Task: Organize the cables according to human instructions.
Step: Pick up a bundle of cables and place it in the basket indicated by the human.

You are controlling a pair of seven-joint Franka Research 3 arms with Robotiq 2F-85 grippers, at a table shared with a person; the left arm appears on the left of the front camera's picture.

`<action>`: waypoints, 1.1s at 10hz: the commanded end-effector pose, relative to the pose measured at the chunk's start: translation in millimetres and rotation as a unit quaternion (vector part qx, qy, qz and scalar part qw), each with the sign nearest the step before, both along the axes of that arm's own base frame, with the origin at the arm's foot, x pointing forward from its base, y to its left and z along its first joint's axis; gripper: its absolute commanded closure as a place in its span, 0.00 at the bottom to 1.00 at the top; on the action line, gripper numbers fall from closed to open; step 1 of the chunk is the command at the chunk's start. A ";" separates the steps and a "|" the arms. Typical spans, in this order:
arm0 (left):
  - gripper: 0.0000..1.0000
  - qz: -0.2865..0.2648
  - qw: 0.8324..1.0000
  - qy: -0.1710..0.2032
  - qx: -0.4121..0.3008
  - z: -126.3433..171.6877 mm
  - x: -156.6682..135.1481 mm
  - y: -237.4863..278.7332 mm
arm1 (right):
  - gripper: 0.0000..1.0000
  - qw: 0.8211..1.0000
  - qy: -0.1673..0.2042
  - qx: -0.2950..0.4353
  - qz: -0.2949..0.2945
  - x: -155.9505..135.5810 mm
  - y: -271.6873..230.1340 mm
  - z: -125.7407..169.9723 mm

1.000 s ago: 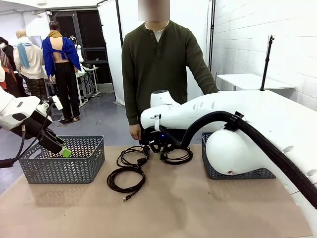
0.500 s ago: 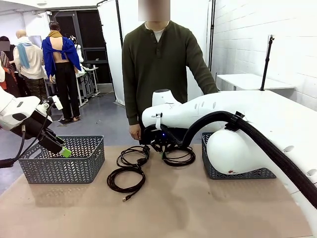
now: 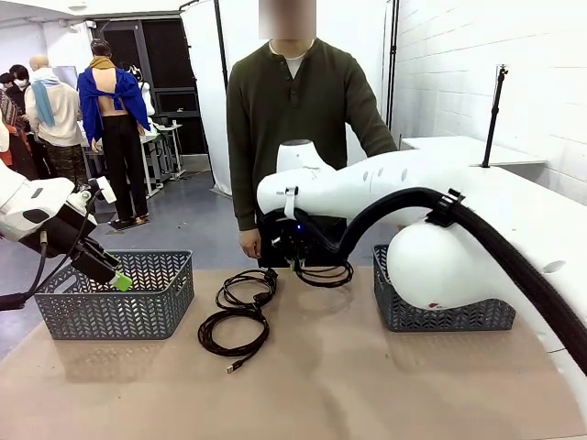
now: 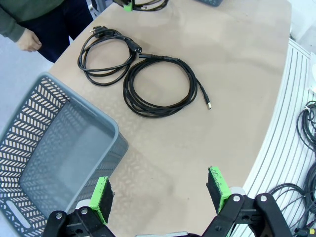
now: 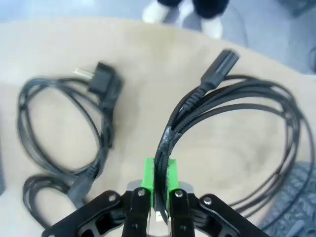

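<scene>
Black cord is pinched tight between the green pads of my right end effector [image 5: 160, 183]. It is clenched on the held cable [image 5: 183, 111], and the coil hangs just under it, up off the desk [image 3: 367, 385]. The person [image 3: 298, 128] stands right behind it, at the far side.

My left end effector [image 4: 159, 185] is wide open and holds nothing. One pad is over a corner of the left basket [image 3: 115, 307], and bare desk lies under its tips. Ahead of it, well away, two more cables lie flat on the desk: the plug cable [image 4: 132, 48] and the USB cable [image 4: 129, 88], touching at one spot. The right basket [image 3: 449, 316] sits just beside the right end effector.

I think the job is early. One cable is picked up but not put away. Two wait on the desk. I see none in the left basket. My arm hides much of the right basket, so I cannot tell what is in it.
</scene>
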State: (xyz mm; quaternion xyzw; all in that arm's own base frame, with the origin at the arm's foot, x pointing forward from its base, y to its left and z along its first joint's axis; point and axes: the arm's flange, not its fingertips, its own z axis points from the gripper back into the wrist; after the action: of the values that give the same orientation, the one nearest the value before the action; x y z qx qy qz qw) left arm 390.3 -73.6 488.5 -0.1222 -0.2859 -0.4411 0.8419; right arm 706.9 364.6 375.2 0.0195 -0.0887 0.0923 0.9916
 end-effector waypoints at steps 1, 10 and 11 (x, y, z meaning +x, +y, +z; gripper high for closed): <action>0.00 -0.010 1.000 0.000 -0.007 -0.6 1.1 3.0 | 1.00 0.993 0.010 -0.009 0.114 -33.0 -9.8 23.5; 0.00 -0.010 1.000 0.000 -0.007 -0.6 1.1 3.0 | 1.00 0.877 0.029 -0.045 0.477 -119.8 -50.9 94.7; 0.00 -0.010 1.000 0.000 -0.007 -0.6 1.1 3.0 | 1.00 0.878 0.026 -0.048 0.475 -123.2 -50.4 94.2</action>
State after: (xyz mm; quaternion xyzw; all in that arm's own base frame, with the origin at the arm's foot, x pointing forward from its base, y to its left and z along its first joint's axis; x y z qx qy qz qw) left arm 390.2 -73.8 488.6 -0.1221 -0.2858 -0.4413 0.8418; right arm 596.0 321.7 475.9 0.0052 -0.0288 0.5522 0.8332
